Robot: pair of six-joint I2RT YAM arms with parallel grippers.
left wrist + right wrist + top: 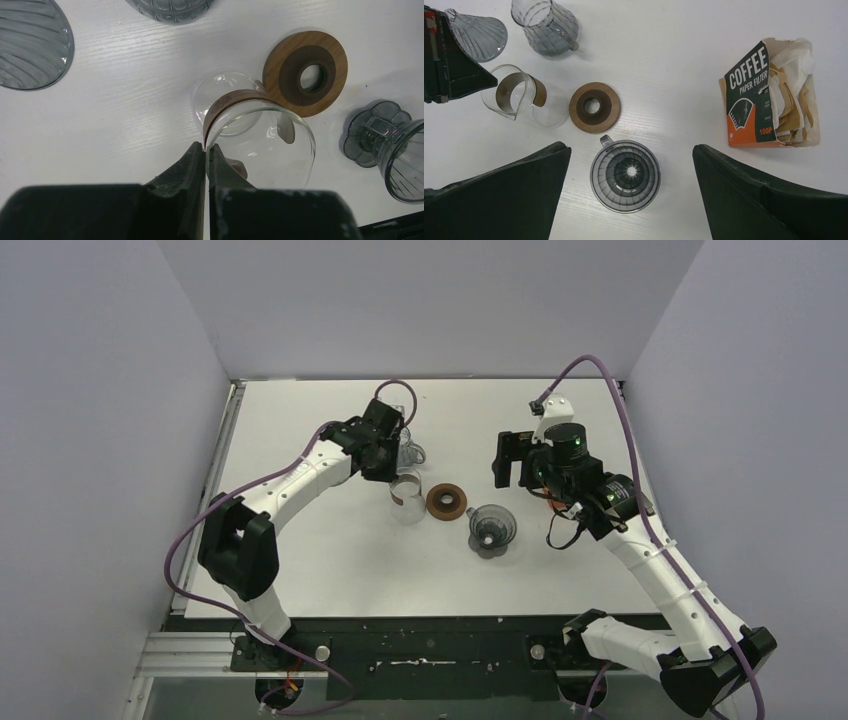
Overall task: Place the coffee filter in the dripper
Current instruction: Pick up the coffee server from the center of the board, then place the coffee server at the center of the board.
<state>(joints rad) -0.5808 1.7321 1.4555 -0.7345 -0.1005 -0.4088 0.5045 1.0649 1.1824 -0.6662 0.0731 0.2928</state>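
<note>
The dripper point(625, 175), a smoky grey see-through cone with a small handle, stands upright on the white table, directly below my right gripper point(631, 148). That gripper is open wide and holds nothing. White coffee filter paper point(796, 59) shows among tan filters in an open pack point(749, 100) to the dripper's right. My left gripper point(206, 146) is shut on the rim of a clear glass carafe point(260, 145) with a brown collar, which stands upright. In the top view the left gripper point(392, 472) is left of the dripper point(491, 530), and the right gripper point(508, 465) is behind it.
A wooden ring point(594, 107) lies flat between the carafe point(519, 95) and the dripper. Two more grey ribbed vessels point(476, 30) point(546, 25) stand at the far side behind the carafe. Grey walls close in the table on three sides.
</note>
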